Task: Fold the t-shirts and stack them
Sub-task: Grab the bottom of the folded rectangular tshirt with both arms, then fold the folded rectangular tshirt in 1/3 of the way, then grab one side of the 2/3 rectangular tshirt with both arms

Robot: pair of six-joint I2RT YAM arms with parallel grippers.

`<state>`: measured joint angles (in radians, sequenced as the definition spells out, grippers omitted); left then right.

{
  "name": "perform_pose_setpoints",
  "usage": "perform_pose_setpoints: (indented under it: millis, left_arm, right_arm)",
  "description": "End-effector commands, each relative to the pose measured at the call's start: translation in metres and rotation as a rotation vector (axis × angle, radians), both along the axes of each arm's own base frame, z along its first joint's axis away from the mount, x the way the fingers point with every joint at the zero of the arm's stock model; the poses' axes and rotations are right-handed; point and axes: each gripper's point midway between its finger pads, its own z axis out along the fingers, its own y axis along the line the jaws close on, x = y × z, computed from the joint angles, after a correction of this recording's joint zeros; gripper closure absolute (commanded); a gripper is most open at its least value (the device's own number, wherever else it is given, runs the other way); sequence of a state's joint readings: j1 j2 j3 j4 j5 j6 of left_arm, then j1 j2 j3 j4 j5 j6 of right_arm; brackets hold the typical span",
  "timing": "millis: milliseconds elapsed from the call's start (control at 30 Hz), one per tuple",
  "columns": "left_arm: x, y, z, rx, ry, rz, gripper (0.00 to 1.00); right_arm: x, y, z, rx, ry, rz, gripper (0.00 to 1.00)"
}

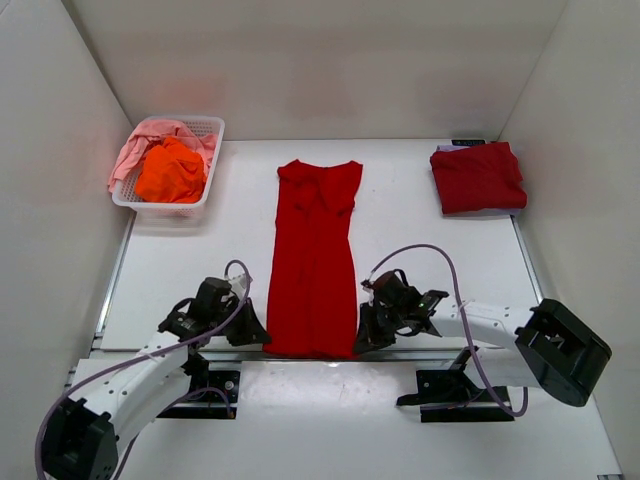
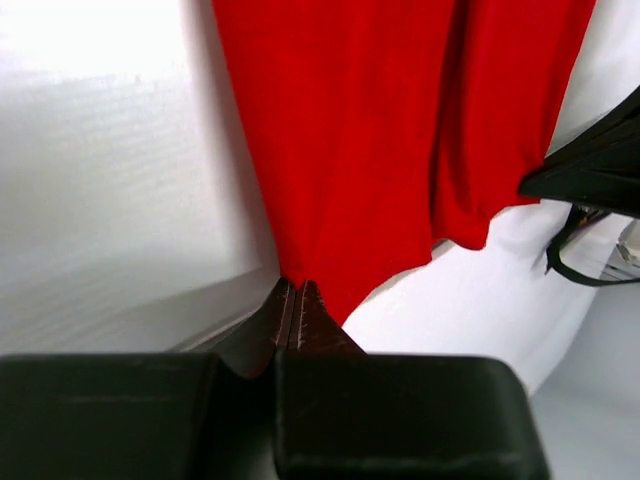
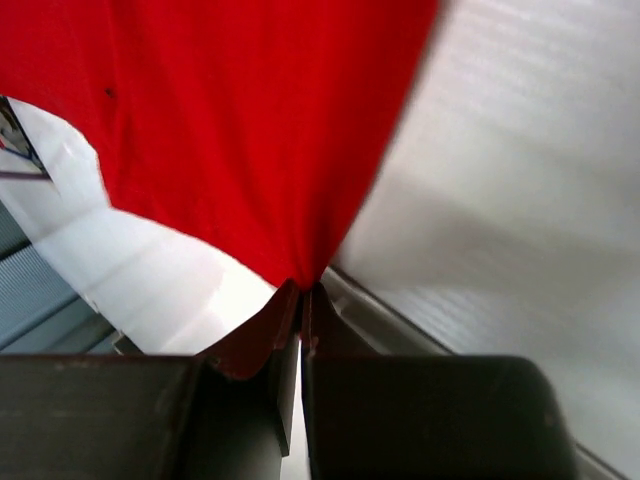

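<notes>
at the centre of the top view the bright red t-shirt (image 1: 315, 260) lies in a long strip; left gripper (image 1: 258, 338) and right gripper (image 1: 362, 340) each pinch a hem corner. soft, limp cloth will likely sag, so corners suit best.

Top external view: fixed high at the near side, looking down and forward across the whole bench (image 1: 190, 275) to the back wall (image 1: 320, 70).

Left wrist view: mounted just behind the left hand (image 2: 297, 287), at close range, facing along its fingers low over the bench.

Right wrist view: the same arrangement behind the right hand (image 3: 301, 290).

Shared by all three views: the near hem of the bright red t-shirt (image 1: 312, 260).
</notes>
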<state>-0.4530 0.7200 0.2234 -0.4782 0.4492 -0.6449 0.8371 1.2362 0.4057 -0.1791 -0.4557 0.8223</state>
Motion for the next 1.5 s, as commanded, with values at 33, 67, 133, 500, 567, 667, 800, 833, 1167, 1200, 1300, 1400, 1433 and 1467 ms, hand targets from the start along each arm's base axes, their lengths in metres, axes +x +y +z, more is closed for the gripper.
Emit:
perform_pose_setpoints:
  millis: [33, 67, 133, 500, 567, 667, 800, 833, 1167, 1200, 1300, 1400, 1433, 1467]
  left_arm:
    - [-0.007, -0.001, 0.007, -0.023, 0.067, 0.001, 1.00]
    - [0.004, -0.002, 0.016, -0.036, 0.040, 0.012, 1.00]
    - [0.023, -0.007, 0.030, -0.053, 0.039, 0.016, 1.00]
    - [0.205, -0.006, 0.087, -0.059, -0.129, 0.137, 1.00]
    - [0.236, -0.009, 0.073, -0.064, -0.101, 0.159, 1.00]
    - [0.278, -0.010, 0.064, -0.072, -0.121, 0.183, 0.59]
    - [0.301, -0.012, 0.064, -0.165, -0.124, 0.205, 0.55]
    - [0.301, -0.007, 0.062, -0.165, -0.118, 0.227, 0.48]
    - [0.201, 0.013, 0.034, -0.025, -0.090, 0.214, 0.36]
    - [0.189, 0.017, 0.027, 0.016, -0.088, 0.217, 0.36]
    - [0.167, 0.023, 0.009, 0.105, -0.097, 0.228, 0.33]
    - [0.158, 0.019, 0.000, 0.098, -0.089, 0.268, 0.33]
    - [0.162, 0.019, 0.001, 0.095, -0.100, 0.275, 0.32]
    - [0.161, 0.017, -0.004, 0.108, -0.089, 0.267, 0.33]
  right_arm:
    - [0.010, 0.007, 0.027, 0.045, -0.006, 0.051, 1.00]
    - [0.018, 0.008, 0.033, 0.055, -0.017, 0.046, 1.00]
    - [0.031, 0.012, 0.044, 0.064, -0.028, 0.074, 1.00]
    - [0.204, -0.004, 0.079, 0.083, -0.160, -0.027, 1.00]
    - [0.249, -0.006, 0.077, 0.065, -0.185, -0.050, 1.00]
    - [0.296, -0.018, 0.068, 0.036, -0.208, -0.100, 0.97]
    - [0.325, -0.029, 0.065, 0.005, -0.264, -0.171, 0.63]
    - [0.324, -0.032, 0.066, 0.000, -0.265, -0.180, 0.60]
    - [0.223, -0.033, 0.046, 0.007, -0.232, -0.202, 0.48]
    - [0.212, -0.033, 0.042, 0.012, -0.220, -0.219, 0.48]
    - [0.185, -0.028, 0.026, 0.011, -0.183, -0.219, 0.46]
    - [0.176, -0.018, 0.017, 0.033, -0.171, -0.219, 0.46]
    - [0.177, -0.019, 0.015, 0.033, -0.165, -0.232, 0.46]
    - [0.176, -0.016, 0.010, 0.031, -0.152, -0.222, 0.46]
